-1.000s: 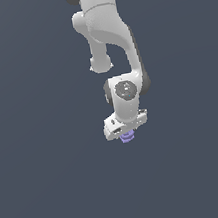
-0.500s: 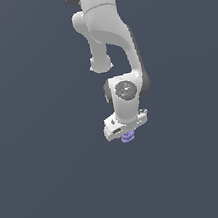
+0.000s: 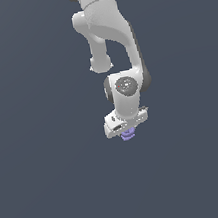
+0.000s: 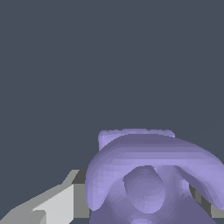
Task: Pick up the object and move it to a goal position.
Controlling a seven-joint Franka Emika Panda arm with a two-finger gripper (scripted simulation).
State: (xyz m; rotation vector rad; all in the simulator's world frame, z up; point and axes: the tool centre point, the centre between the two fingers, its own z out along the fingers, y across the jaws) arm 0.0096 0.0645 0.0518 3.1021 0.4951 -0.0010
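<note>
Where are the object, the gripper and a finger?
object [image 4: 144,175], wrist view, its rounded lavender front.
gripper [image 3: 128,131], exterior view, between the fingertips, just above the object.
finger [image 4: 59,203], wrist view, its pale flat side.

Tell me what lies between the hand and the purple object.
Nothing: in the wrist view the object sits right against a finger of the hand; the exterior view agrees.
</note>
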